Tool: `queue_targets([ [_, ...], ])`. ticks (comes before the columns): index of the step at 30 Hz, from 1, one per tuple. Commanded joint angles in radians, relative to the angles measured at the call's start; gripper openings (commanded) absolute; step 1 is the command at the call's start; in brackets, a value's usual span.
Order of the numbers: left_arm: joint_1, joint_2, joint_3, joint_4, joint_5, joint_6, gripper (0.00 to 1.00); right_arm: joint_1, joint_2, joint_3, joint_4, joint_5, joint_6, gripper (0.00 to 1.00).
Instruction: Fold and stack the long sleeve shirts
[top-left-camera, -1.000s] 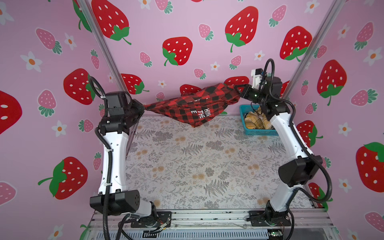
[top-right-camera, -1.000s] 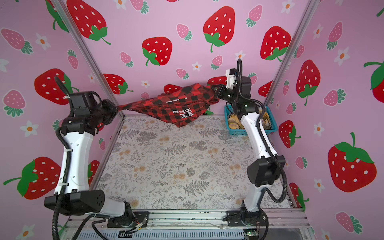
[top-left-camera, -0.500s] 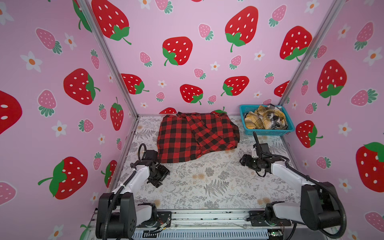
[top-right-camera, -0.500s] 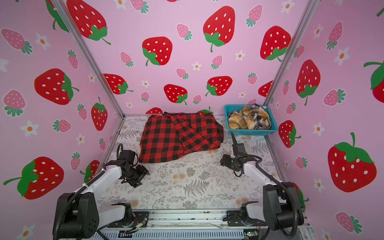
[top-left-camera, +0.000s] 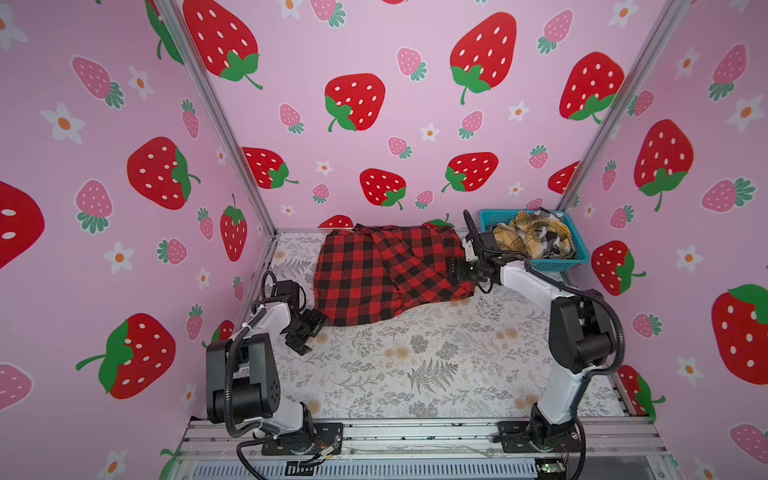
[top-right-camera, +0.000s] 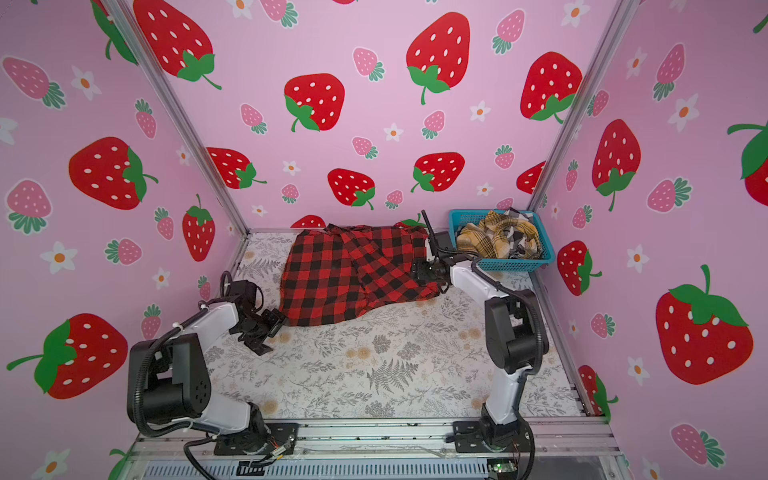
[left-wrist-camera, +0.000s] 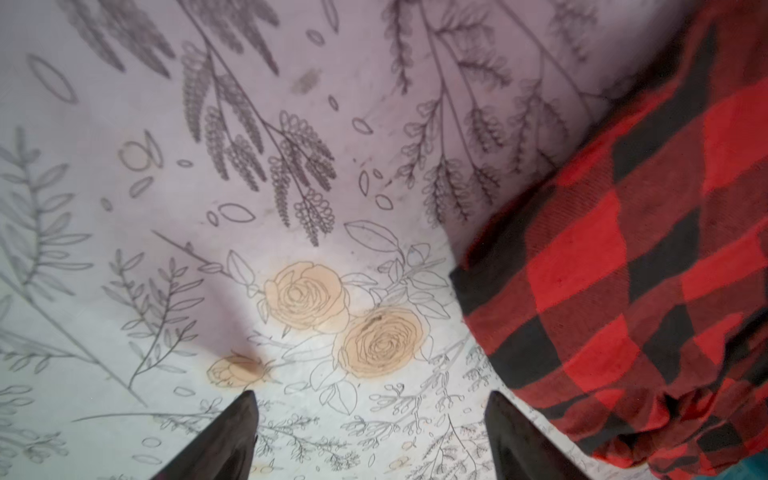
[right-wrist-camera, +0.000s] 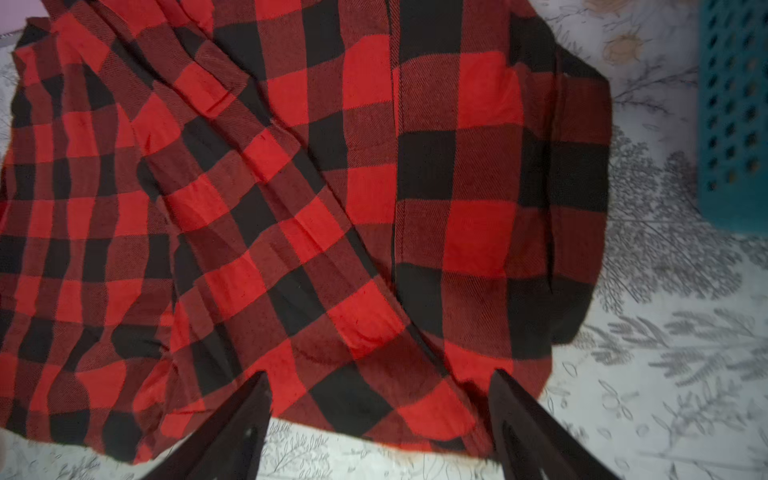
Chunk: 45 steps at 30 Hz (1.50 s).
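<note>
Red-and-black plaid shirt (top-left-camera: 386, 274) lies spread but rumpled at the back of the floral table (top-left-camera: 436, 365), unfolded. Left gripper (left-wrist-camera: 372, 399) hovers wide and empty beside its near corner; right gripper (right-wrist-camera: 380, 376), equally wide, sits over its edge. Next call: pinch an edge, fold across. Teal mesh basket (top-left-camera: 557, 264) holds the mustard plaid shirt (top-left-camera: 517, 237) and, seemingly, a black-white plaid shirt (top-left-camera: 550, 235)

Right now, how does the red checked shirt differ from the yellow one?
The red shirt lies spread on the table; the yellow shirt sits bunched in the teal basket. The red shirt has bold red-and-black checks; the yellow shirt a finer mustard plaid. Both are plaid cloth.
</note>
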Motion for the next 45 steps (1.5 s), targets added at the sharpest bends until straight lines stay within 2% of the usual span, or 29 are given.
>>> queue_targets([
  [1, 0.006, 0.05, 0.074, 0.035, 0.02, -0.001, 0.76, -0.009, 0.062, 0.06, -0.087, 0.003, -0.039, 0.83],
  [5, 0.008, 0.125, 0.133, 0.054, -0.017, -0.005, 0.66, -0.011, 0.096, 0.049, -0.083, -0.001, -0.033, 0.79],
  [9, 0.01, 0.185, 0.174, 0.074, -0.022, -0.008, 0.5, -0.012, 0.113, 0.012, -0.087, 0.013, -0.033, 0.72],
  [13, 0.011, 0.218, 0.21, 0.073, -0.007, 0.0, 0.18, -0.012, 0.1, -0.038, -0.079, 0.023, -0.028, 0.61],
  [14, 0.011, 0.207, 0.211, 0.065, -0.005, -0.001, 0.1, -0.012, 0.089, -0.052, -0.077, 0.022, -0.028, 0.54],
  [16, 0.011, 0.163, 0.198, 0.049, -0.02, 0.003, 0.0, -0.011, 0.056, -0.091, -0.07, 0.021, -0.024, 0.38],
  [20, 0.012, 0.054, 0.143, -0.008, -0.035, 0.036, 0.0, -0.007, -0.046, -0.231, -0.052, 0.003, -0.007, 0.13],
  [24, 0.011, -0.057, 0.025, -0.029, -0.015, 0.047, 0.0, 0.001, -0.193, -0.419, -0.043, -0.002, 0.018, 0.04],
  [27, 0.005, -0.127, -0.066, -0.026, -0.005, 0.044, 0.0, 0.005, -0.301, -0.529, -0.05, -0.02, 0.037, 0.08],
  [28, 0.004, -0.139, -0.086, -0.025, -0.005, 0.046, 0.0, 0.006, -0.33, -0.546, -0.057, -0.023, 0.041, 0.14],
  [30, 0.003, -0.151, -0.118, -0.024, -0.012, 0.054, 0.0, 0.008, -0.375, -0.552, -0.08, -0.04, 0.037, 0.4],
  [33, 0.006, -0.13, -0.122, -0.018, -0.018, 0.066, 0.0, 0.008, -0.383, -0.496, -0.1, -0.089, 0.016, 0.59],
  [34, 0.004, -0.121, -0.119, -0.015, -0.012, 0.066, 0.0, 0.008, -0.369, -0.468, -0.107, -0.111, 0.01, 0.62],
  [38, 0.007, -0.103, -0.088, -0.013, -0.011, 0.055, 0.0, 0.006, -0.241, -0.325, -0.138, -0.194, -0.046, 0.66],
  [45, 0.011, -0.064, -0.039, -0.017, -0.014, 0.071, 0.0, -0.046, -0.048, -0.185, -0.147, -0.28, -0.071, 0.63],
])
